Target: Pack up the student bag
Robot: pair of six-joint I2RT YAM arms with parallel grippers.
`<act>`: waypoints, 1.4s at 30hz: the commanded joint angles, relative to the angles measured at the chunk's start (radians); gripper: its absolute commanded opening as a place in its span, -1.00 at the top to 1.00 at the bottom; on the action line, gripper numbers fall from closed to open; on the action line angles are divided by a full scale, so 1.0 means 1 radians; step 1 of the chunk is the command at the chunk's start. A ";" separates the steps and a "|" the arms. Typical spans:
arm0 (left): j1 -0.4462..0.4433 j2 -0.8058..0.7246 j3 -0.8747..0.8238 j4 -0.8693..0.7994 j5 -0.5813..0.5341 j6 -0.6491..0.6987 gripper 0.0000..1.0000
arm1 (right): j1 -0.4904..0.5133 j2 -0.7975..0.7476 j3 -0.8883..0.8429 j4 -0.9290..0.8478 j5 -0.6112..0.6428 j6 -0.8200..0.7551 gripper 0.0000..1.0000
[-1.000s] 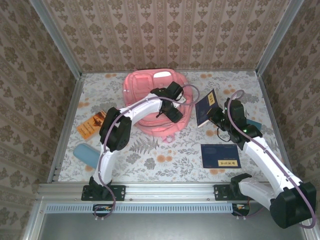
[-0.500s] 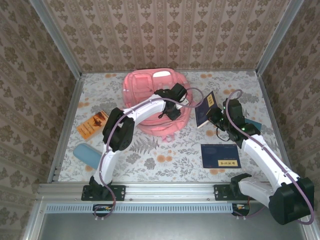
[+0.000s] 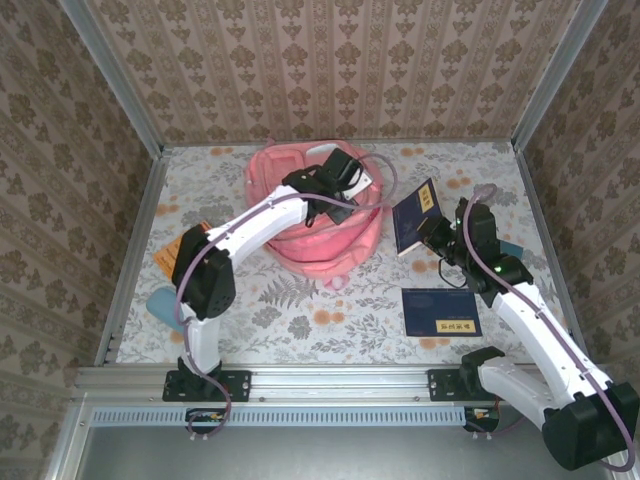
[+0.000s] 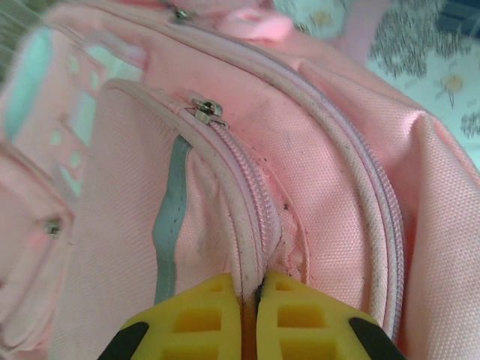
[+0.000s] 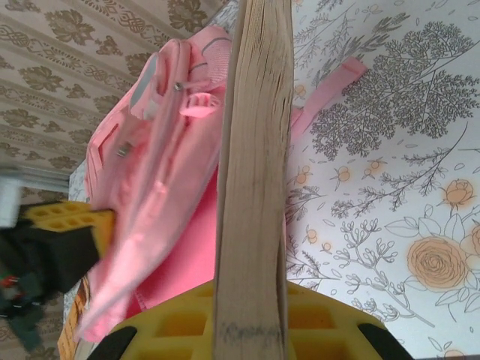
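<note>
The pink student bag (image 3: 335, 245) lies at the back middle of the table. My left gripper (image 3: 333, 203) reaches over it from the left. In the left wrist view its yellow fingers (image 4: 202, 315) are shut on the zip edge (image 4: 251, 225) of a pocket of the student bag (image 4: 337, 172), with fabric pinched between them. My right gripper (image 3: 437, 237) is shut on a dark-blue book (image 3: 414, 216), held on edge just right of the bag. The book's page edges (image 5: 253, 187) stand up between my right fingers (image 5: 172, 322), and the pink student bag (image 5: 172, 210) shows left of them.
A second dark-blue booklet (image 3: 440, 312) lies flat in front of the right arm. An orange packet (image 3: 170, 256) and a light-blue case (image 3: 160, 302) lie at the left, partly behind the left arm. A teal object (image 3: 510, 247) peeks out beside the right arm. Walls enclose three sides.
My left gripper has closed on the bag's zip edge and moved up, raising the fabric. The right gripper with the book has shifted slightly.
</note>
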 commanded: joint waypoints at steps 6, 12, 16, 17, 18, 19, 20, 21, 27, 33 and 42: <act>-0.002 -0.105 0.001 0.262 -0.118 -0.025 0.95 | 0.010 -0.027 0.041 -0.017 -0.113 0.090 0.85; -0.002 -0.078 0.034 0.294 -0.129 -0.048 0.97 | 0.102 -0.014 0.001 0.112 -0.159 0.194 0.85; -0.004 -0.082 0.023 0.306 -0.126 -0.072 0.99 | 0.203 0.071 -0.044 0.298 -0.170 0.273 0.86; -0.003 -0.086 0.023 0.305 -0.120 -0.075 1.00 | 0.228 0.098 -0.055 0.356 -0.160 0.291 0.86; -0.004 -0.091 0.024 0.301 -0.113 -0.078 1.00 | 0.248 0.130 -0.063 0.415 -0.147 0.303 0.86; -0.003 -0.097 0.024 0.300 -0.108 -0.080 1.00 | 0.263 0.160 -0.067 0.461 -0.141 0.312 0.86; -0.004 -0.106 0.024 0.295 -0.104 -0.083 1.00 | 0.272 0.198 -0.064 0.516 -0.141 0.317 0.86; -0.004 -0.116 0.026 0.290 -0.098 -0.087 1.00 | 0.280 0.237 -0.058 0.560 -0.137 0.322 0.86; -0.003 -0.161 0.052 0.234 -0.050 -0.110 1.00 | 0.322 0.429 -0.020 0.807 -0.049 0.346 0.86; -0.002 -0.158 0.098 0.186 -0.041 -0.126 1.00 | 0.335 0.606 0.002 0.996 0.074 0.390 0.85; 0.011 -0.145 0.118 0.172 -0.033 -0.162 1.00 | 0.348 0.935 0.204 1.113 0.189 0.445 0.85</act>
